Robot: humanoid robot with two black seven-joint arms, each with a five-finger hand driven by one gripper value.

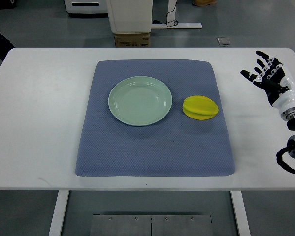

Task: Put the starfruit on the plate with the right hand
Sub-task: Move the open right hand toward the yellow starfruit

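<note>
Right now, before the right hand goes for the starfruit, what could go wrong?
1. The starfruit is ridged and rounded; fingers closing off-centre could roll it on the blue mat.
2. It lies just right of the plate, so a clumsy approach could push it against the rim or nudge the plate.
3. The right hand is open and well off to the right over bare table, leaving a long reach to line up.

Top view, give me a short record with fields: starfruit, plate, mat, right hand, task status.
starfruit: yellow starfruit on the mat, just right of the plate, not touching it
plate: pale green plate, empty
mat: blue-grey mat on white table
right hand: right hand over the table's right edge, fingers spread, holding nothing
task status: not started
</note>
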